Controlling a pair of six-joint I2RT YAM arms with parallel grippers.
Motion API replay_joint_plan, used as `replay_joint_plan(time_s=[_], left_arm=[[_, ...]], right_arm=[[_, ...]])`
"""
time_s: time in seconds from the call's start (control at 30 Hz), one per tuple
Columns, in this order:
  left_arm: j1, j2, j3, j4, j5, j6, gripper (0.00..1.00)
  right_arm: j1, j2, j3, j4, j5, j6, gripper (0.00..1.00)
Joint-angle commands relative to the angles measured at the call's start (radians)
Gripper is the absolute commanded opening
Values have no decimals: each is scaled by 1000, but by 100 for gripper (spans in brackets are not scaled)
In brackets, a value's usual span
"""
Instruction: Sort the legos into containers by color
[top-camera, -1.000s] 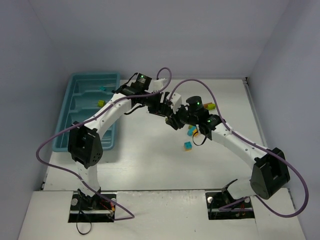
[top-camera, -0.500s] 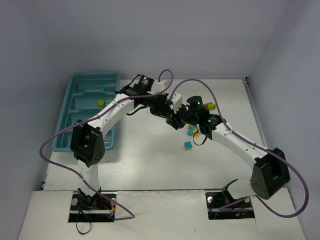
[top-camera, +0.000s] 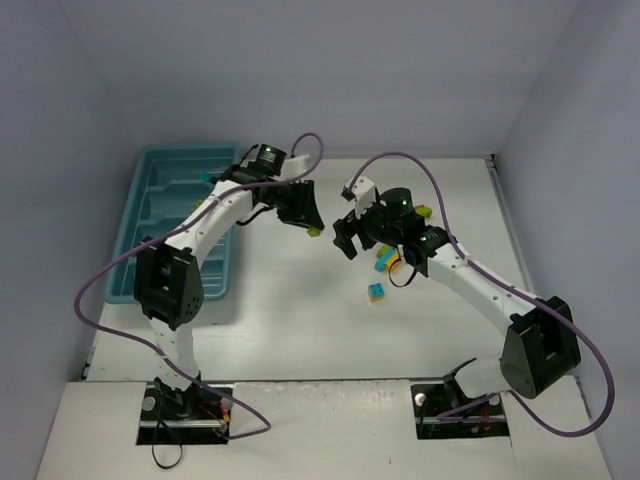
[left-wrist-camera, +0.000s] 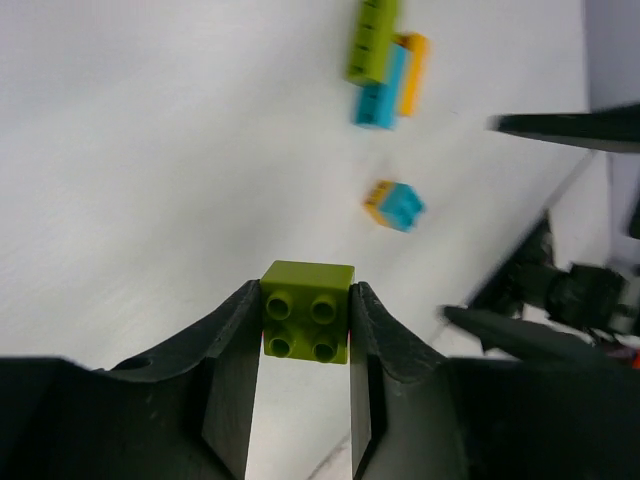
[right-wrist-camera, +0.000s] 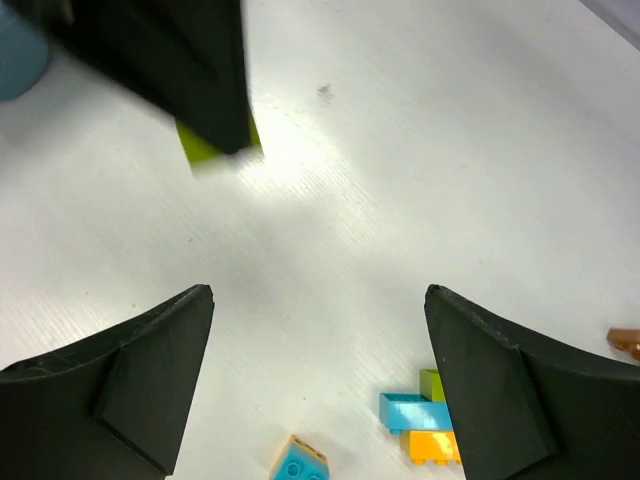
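left gripper (top-camera: 305, 218), top view: clenched on a lime brick (top-camera: 315, 230) and held above the tabletop (top-camera: 300, 320), between the teal tray (top-camera: 135, 215) and the right gripper (top-camera: 345, 238), which is spread and empty. the unsorted legos lie to the right of both: a stacked cluster (top-camera: 385, 261) and a cyan-and-orange brick (top-camera: 376, 292). left wrist view: the left gripper (left-wrist-camera: 305, 325) presses its jaws flat on two opposite smooth walls of the lime brick (left-wrist-camera: 307, 308), studs toward the camera, hold square and centred. the stacked cluster (left-wrist-camera: 385, 60) and cyan-and-orange brick (left-wrist-camera: 395, 203) rest on the tabletop beyond. right wrist view: the right gripper (right-wrist-camera: 320, 400) is released, nothing between its jaws. the lime brick (right-wrist-camera: 205, 148) shows as a blurred edge under the other gripper's dark finger. judged handling: the brick is light, rigid and hard, so it will not crush. its walls are slick, so grasp flat sides, never studs or corners, or it may twist out.
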Motion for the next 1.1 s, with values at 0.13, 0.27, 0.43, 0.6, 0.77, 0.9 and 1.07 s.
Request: replay_joint_plan(time_s=[0.13, 0.27, 0.43, 0.6, 0.77, 0.9, 1.07], left_arm=[[270, -88, 26, -56, -381, 96, 2], [373, -47, 53, -31, -538, 116, 10], [422, 33, 105, 36, -641, 140, 13], [434, 144, 202, 37, -659, 140, 25], [436, 185, 236, 40, -667, 137, 39], [437, 193, 236, 50, -658, 129, 44], [437, 178, 233, 58, -632, 113, 47]], right_arm=[[-44, -48, 10, 61, 83, 93, 79], [-50, -43, 2, 54, 108, 124, 76], [-50, -39, -13, 53, 103, 136, 76], [-50, -39, -19, 30, 117, 138, 76], [-53, -39, -42, 1, 158, 155, 75], [-55, -30, -53, -24, 186, 191, 71], [-59, -20, -67, -53, 212, 215, 68]])
